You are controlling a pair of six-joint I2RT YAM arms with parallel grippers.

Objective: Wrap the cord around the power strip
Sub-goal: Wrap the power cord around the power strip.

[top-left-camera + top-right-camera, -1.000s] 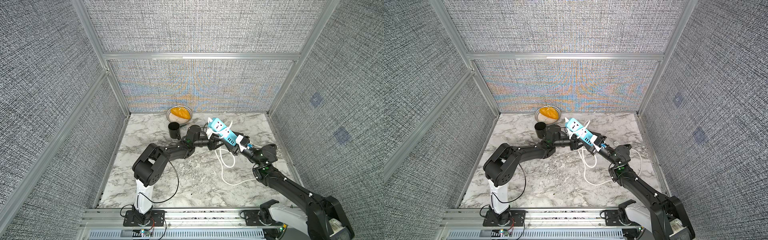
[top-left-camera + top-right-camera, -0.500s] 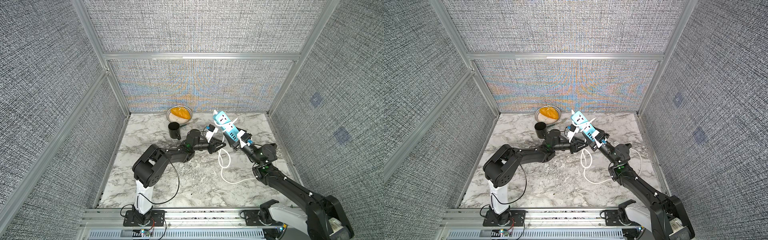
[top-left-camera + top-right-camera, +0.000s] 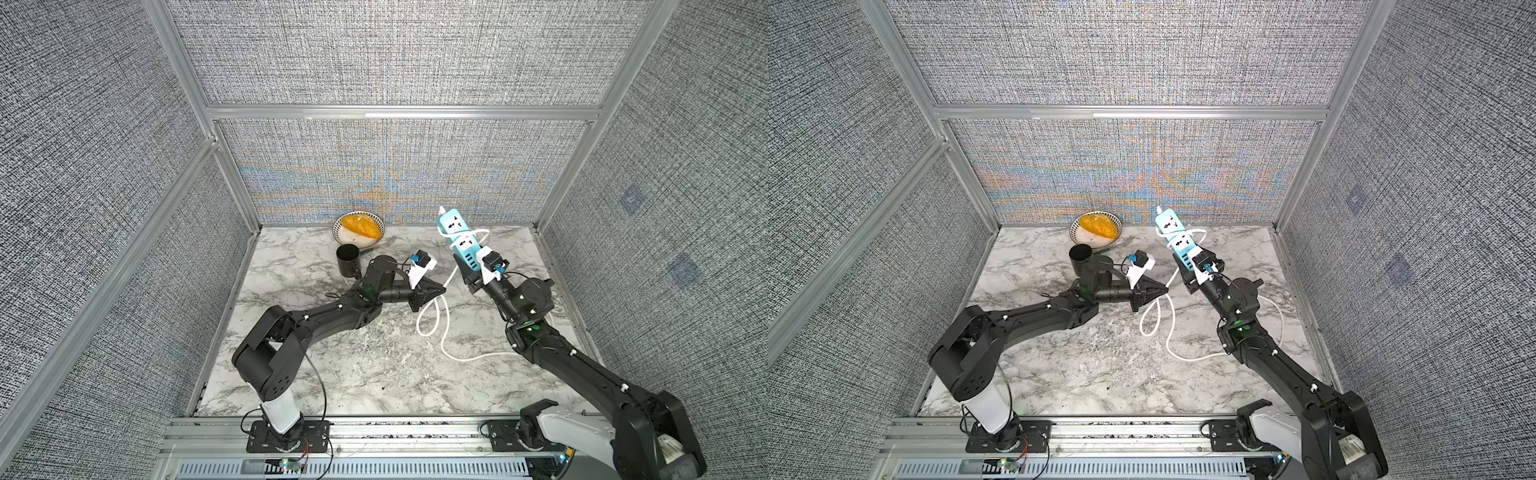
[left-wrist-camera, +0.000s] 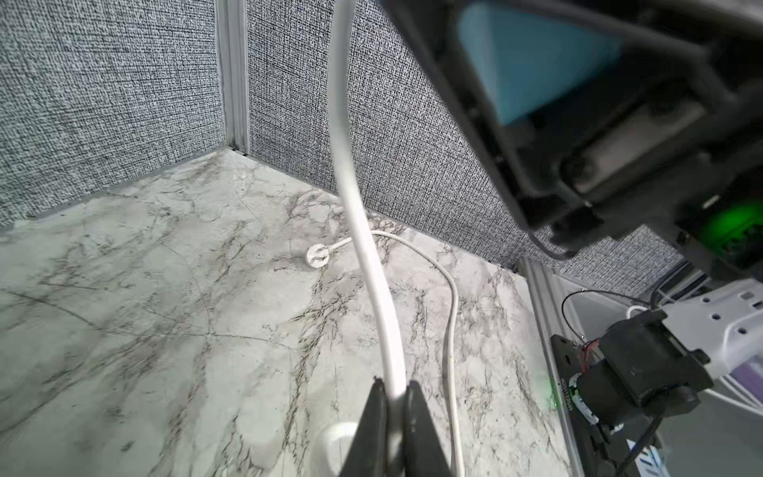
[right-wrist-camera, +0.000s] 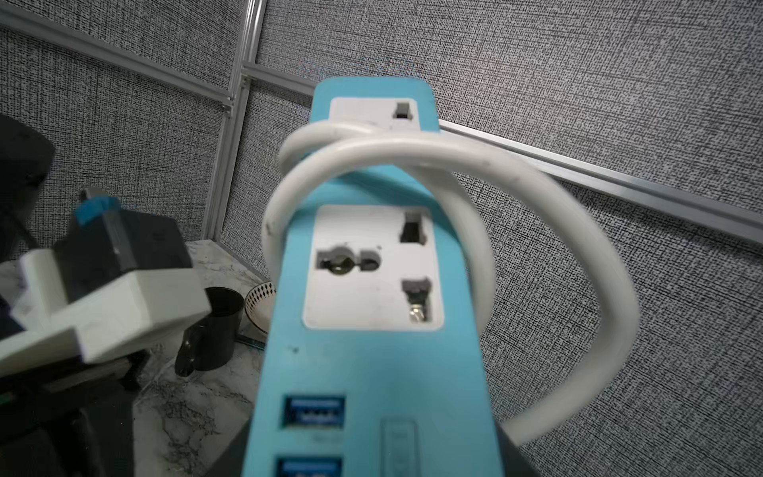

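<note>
L gripper [image 3: 439, 291] is clenching on the cord [image 4: 362, 231], mid-frame | R gripper [image 3: 471, 271] is grasping the power strip [image 3: 456, 233], held aloft centre-right, loose turns already on (slack showing) | tip: be keeping cord taut while circling next turn

The light-blue power strip [image 3: 459, 239] [image 3: 1177, 237] [image 5: 371, 355], with two white socket faces and blue USB ports, is up off the marble tabletop [image 3: 353, 365]. It is tilted, far end raised toward the back wall, lower end clamped in the right gripper [image 3: 468, 269]. The thick white cord [image 3: 432, 320] [image 3: 1156, 316] [image 4: 363, 231] [image 5: 413, 153] loops loosely around the strip between the sockets and hangs down. There the left gripper [image 3: 440, 291] [image 4: 392, 396] pinches it. The cord then trails in curves across the tabletop to its small round white plug [image 4: 317, 255].
</note>
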